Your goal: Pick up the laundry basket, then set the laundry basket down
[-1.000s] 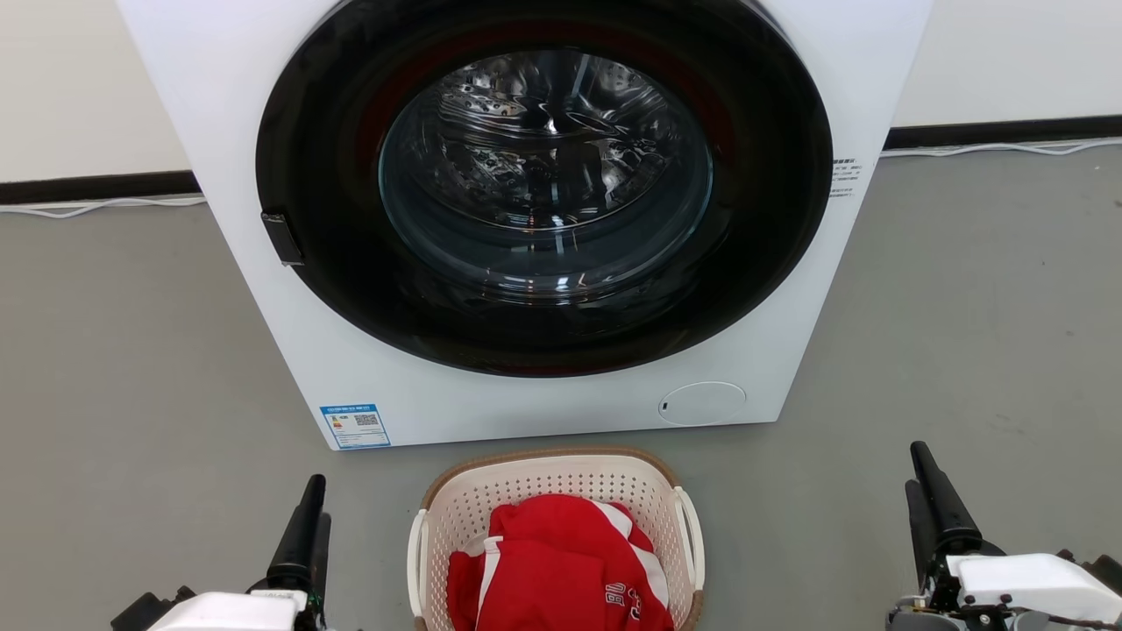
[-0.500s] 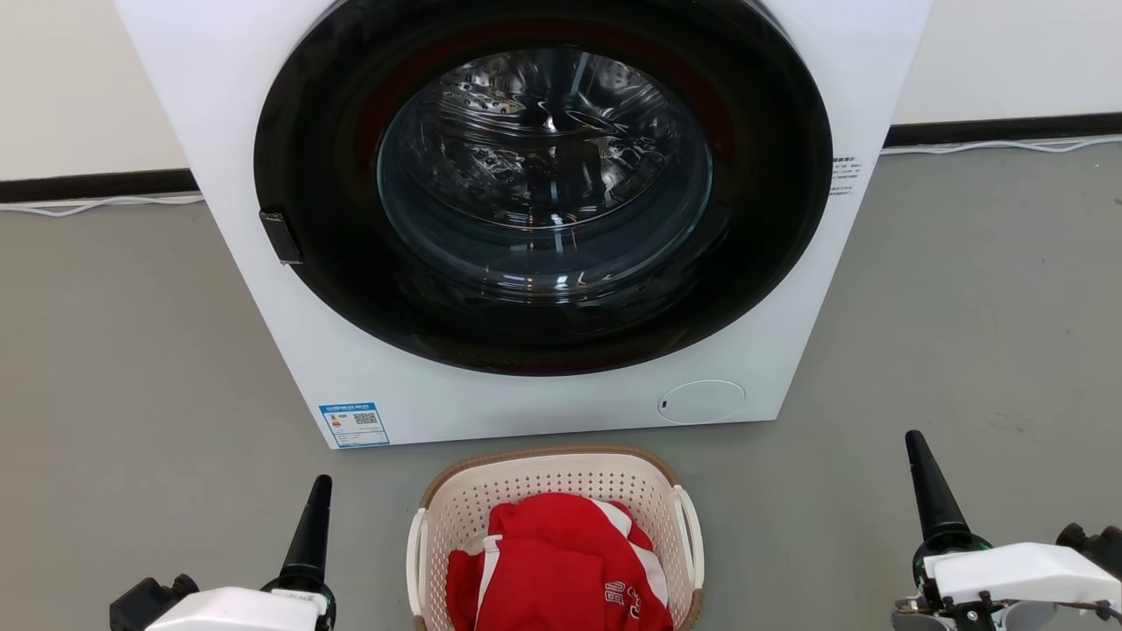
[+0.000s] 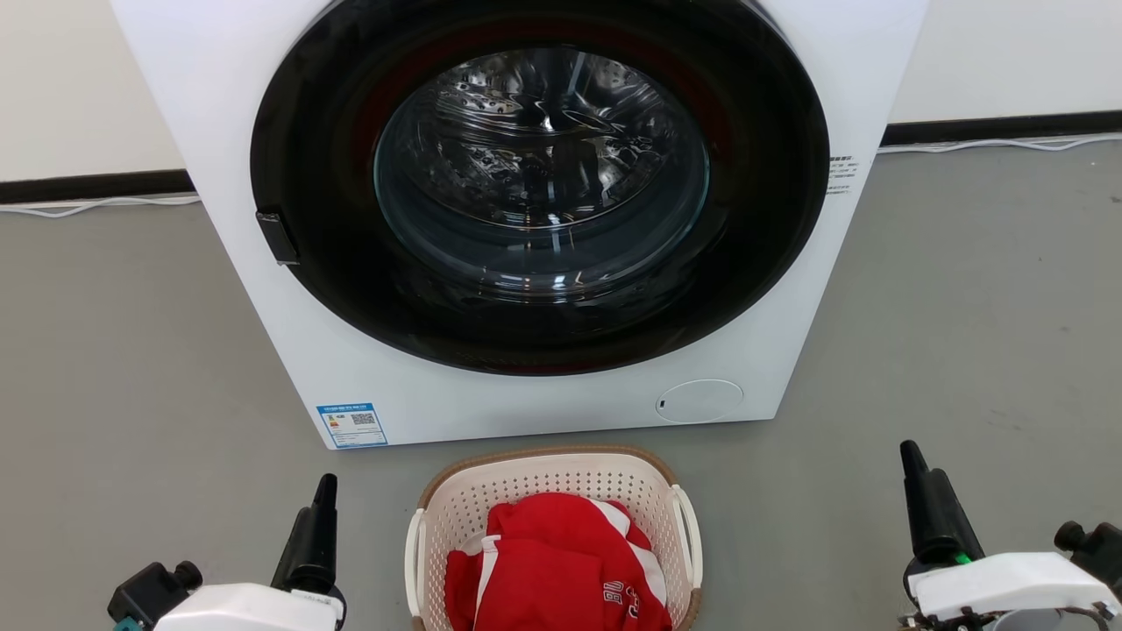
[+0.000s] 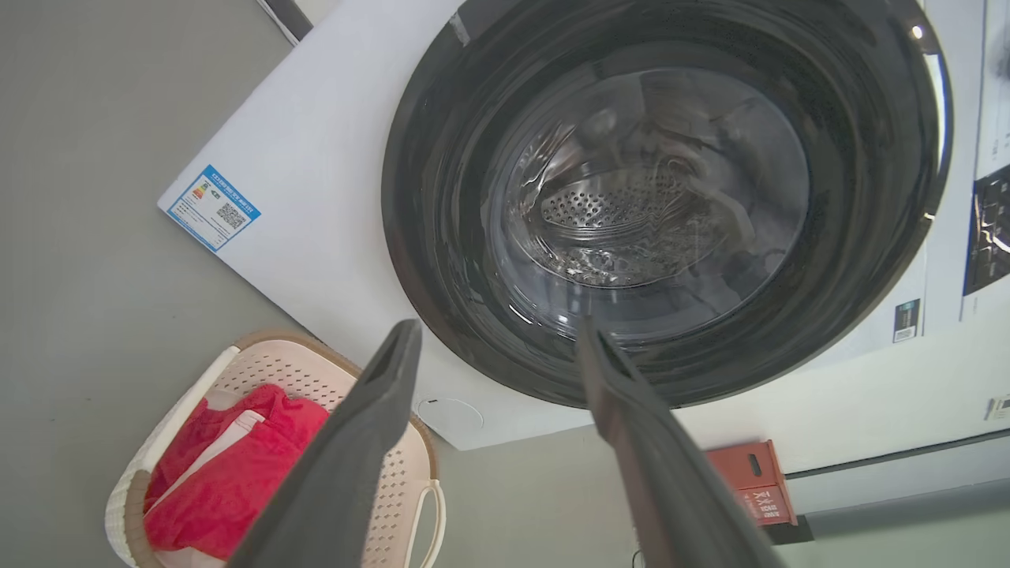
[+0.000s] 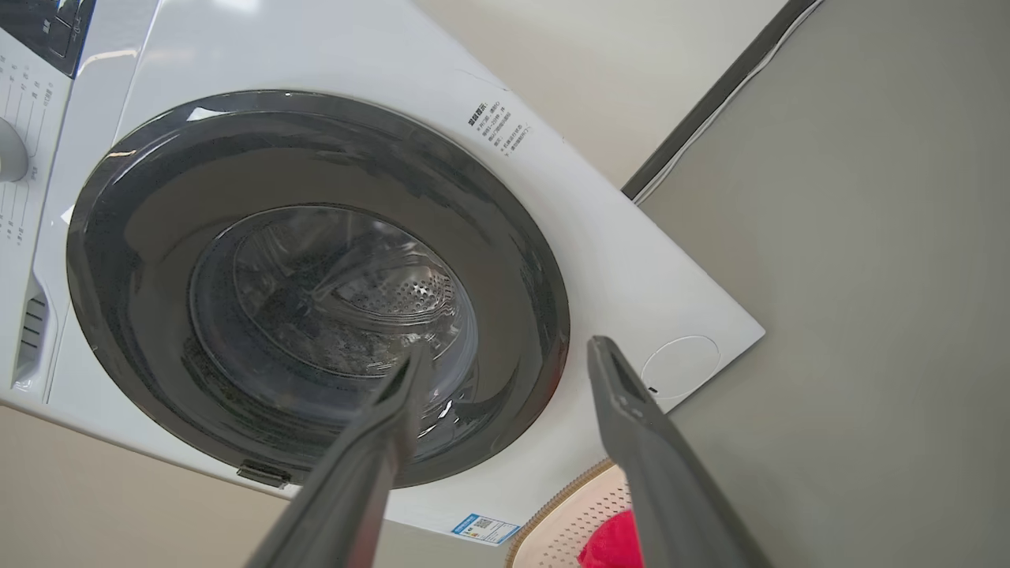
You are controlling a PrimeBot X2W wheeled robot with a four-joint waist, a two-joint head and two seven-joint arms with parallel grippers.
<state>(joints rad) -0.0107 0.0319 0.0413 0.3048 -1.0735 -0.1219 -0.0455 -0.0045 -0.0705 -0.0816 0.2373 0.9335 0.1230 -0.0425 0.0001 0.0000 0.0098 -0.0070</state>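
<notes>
STATUS: judged at the very start. The pick-up has not begun, so gripping, lifting and setting down all remain.

1. Left tool (image 4: 499, 331): fingers apart, holding nothing. It is near the laundry basket (image 3: 543, 482), on its left and not touching it.
2. Right tool (image 5: 511, 347): fingers apart, holding nothing. It is well apart from the laundry basket, on its right.
3. Laundry basket: upright on the grey floor (image 3: 131, 368), between the two tools. Both white side handles (image 3: 690, 535) are free. Contents: one red garment (image 3: 552, 561) with white stripes, heaped and covering most of the bottom. Nothing else can be made out inside.
4. Washing machine (image 3: 289, 350): just beyond the laundry basket, round glass door (image 3: 771, 219) shut. Drum (image 3: 543, 140): looks empty through the glass.
</notes>
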